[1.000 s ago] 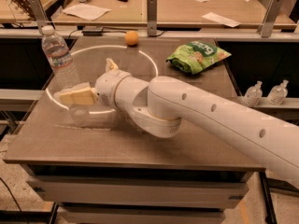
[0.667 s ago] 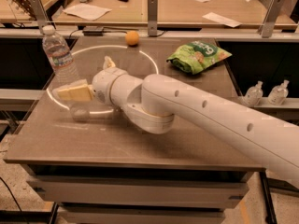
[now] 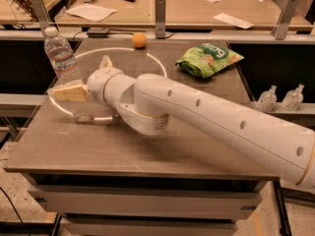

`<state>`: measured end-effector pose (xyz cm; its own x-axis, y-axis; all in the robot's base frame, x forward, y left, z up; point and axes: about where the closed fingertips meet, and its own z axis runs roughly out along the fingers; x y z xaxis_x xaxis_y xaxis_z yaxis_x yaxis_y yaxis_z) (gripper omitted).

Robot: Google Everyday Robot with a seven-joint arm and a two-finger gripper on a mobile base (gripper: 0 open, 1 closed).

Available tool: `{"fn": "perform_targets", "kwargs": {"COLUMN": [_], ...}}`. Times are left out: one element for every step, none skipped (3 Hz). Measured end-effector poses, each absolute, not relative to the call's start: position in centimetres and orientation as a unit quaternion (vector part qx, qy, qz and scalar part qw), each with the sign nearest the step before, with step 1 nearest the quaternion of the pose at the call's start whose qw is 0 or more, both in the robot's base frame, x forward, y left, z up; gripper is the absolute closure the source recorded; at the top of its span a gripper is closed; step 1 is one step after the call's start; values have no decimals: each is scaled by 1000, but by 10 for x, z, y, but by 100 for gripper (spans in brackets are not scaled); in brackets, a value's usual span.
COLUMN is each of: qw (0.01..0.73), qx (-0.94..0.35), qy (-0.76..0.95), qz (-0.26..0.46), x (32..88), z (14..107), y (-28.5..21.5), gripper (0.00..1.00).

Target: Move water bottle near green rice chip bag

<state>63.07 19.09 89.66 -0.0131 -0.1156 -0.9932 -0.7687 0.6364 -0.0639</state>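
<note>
The task is assessed as at an early stage, with no part of the transfer completed. The water bottle [image 3: 61,57] is found upright at the far left of the counter [image 3: 147,154], with its white cap on. The green rice chip bag [image 3: 208,59] is found lying flat toward the far right of the same counter. The two items are well apart, and an orange ball [image 3: 139,40] is noted near the back edge between them. The gripper [image 3: 78,80] is located low over the left part of the counter, just beside the bottle's base. The jaws are seen spread, with one tan finger [image 3: 69,91] in front of the bottle and the other tip behind the wrist. Nothing is pinched between them. Contact between the near finger and the bottle cannot be confirmed. The bottle is judged not yet enclosed, gripped or lifted. The outstanding steps are judged to be closing on the bottle, carrying it rightward across the counter, and setting it down beside the bag.
</note>
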Motion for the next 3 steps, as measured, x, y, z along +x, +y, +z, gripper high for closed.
{"fn": "perform_targets", "kwargs": {"qw": [615,610,608], "qx": [-332,-336,-336], "qy": [663,662,662], "qz": [268,276,282], "x": [641,650,659], "z": [892,886,878], "y": [206,220,231], "gripper": [0,0,0]}}
